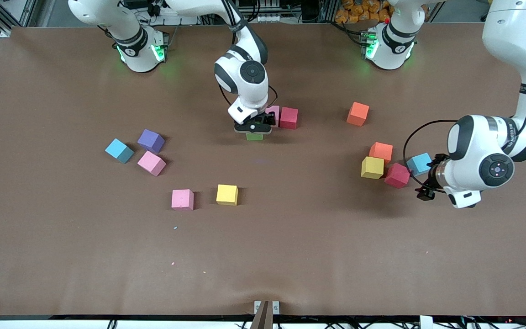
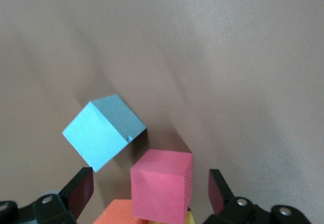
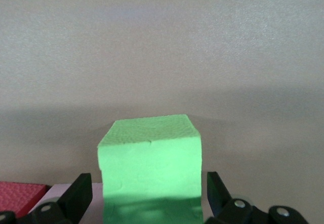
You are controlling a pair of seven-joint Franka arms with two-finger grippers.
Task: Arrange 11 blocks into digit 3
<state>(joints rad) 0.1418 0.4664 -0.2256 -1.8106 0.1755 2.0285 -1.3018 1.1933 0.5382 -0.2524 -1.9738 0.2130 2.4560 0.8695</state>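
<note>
Placing step: right gripper (image 1: 253, 129) is down over the green block (image 1: 254, 135), jaws released either side of it. Green sits just nearer the camera than the pink block (image 1: 273, 111), which touches the red block (image 1: 288, 118). Next: lift clear, fetch another. Left gripper (image 1: 427, 180) moves, jaws apart, by the blue cube (image 1: 418, 163).

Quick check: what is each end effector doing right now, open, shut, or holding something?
Left end effector: open, holding nothing, fingers raised near a blue block.
Right end effector: open around the green block, not gripping it.

arms: glossy white shells, black joint bands | bases: green lights | fingers (image 3: 76, 198): black | cables: black
</note>
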